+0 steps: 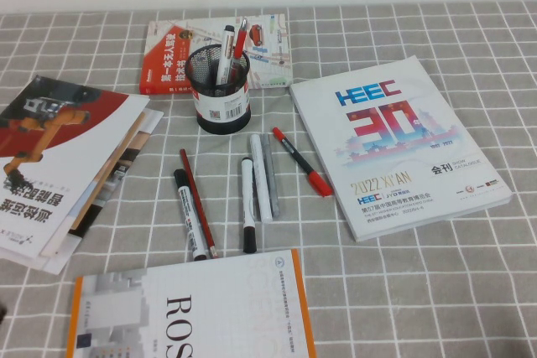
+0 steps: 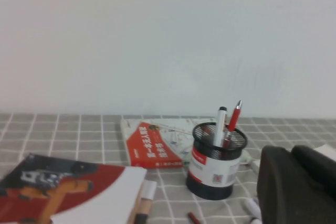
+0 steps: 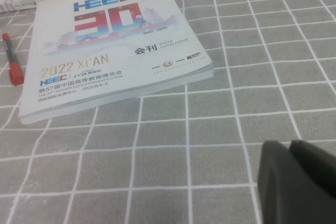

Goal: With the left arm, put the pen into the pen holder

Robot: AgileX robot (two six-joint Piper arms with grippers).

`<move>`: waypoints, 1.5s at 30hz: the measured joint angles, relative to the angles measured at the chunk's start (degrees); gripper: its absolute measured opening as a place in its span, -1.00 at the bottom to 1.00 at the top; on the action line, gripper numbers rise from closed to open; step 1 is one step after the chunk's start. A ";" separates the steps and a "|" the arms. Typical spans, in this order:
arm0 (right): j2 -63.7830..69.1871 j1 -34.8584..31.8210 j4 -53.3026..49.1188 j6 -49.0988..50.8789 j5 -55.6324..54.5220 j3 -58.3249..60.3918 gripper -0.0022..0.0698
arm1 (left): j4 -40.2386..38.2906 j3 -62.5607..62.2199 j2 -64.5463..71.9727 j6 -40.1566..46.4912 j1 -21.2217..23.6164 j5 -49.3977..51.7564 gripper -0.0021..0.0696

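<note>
The black mesh pen holder (image 1: 220, 90) stands upright at the back middle of the checked cloth, with a silver pen and a red pen in it. It also shows in the left wrist view (image 2: 215, 174). Two white markers with black caps lie in front of it, one in the middle (image 1: 248, 204) and one further left (image 1: 190, 214). Only a bit of each arm shows in the high view. My left gripper (image 2: 291, 153) is shut and empty, high and to the side of the holder. My right gripper (image 3: 290, 148) is shut and empty over bare cloth.
A slim red pen (image 1: 198, 203), two pale grey pens (image 1: 265, 175) and a red marker (image 1: 300, 161) lie among the markers. A red-and-white book (image 1: 172, 56) lies behind the holder, a HEEC catalogue (image 1: 398, 144) at right, magazines (image 1: 67, 165) at left and an orange-edged book (image 1: 193, 308) in front.
</note>
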 joint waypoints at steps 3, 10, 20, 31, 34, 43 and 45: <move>0.00 0.00 0.00 0.00 0.00 0.00 -0.97 | -0.19 4.48 -5.54 -4.22 0.00 -0.37 -0.94; 0.00 0.00 0.00 0.00 0.00 0.00 -0.97 | -0.33 12.46 -10.01 -12.20 0.00 -3.02 -0.94; 0.00 0.00 0.00 0.00 0.00 0.00 -0.97 | 1.78 14.57 -10.01 -11.04 0.00 -2.51 -0.94; 0.00 0.00 0.00 0.00 0.00 0.00 -0.97 | -4.63 14.57 -10.13 -2.85 0.00 1.51 -0.94; 0.00 0.00 0.00 0.00 0.00 0.00 -0.97 | -19.63 14.57 -10.32 14.35 0.00 5.61 -0.94; 0.00 0.00 0.00 0.00 0.00 0.00 -0.97 | -45.19 15.54 -15.52 47.93 4.89 8.07 -0.94; 0.00 0.00 0.00 0.00 0.00 0.00 -0.97 | -48.79 17.15 -17.35 51.20 7.58 6.92 -0.94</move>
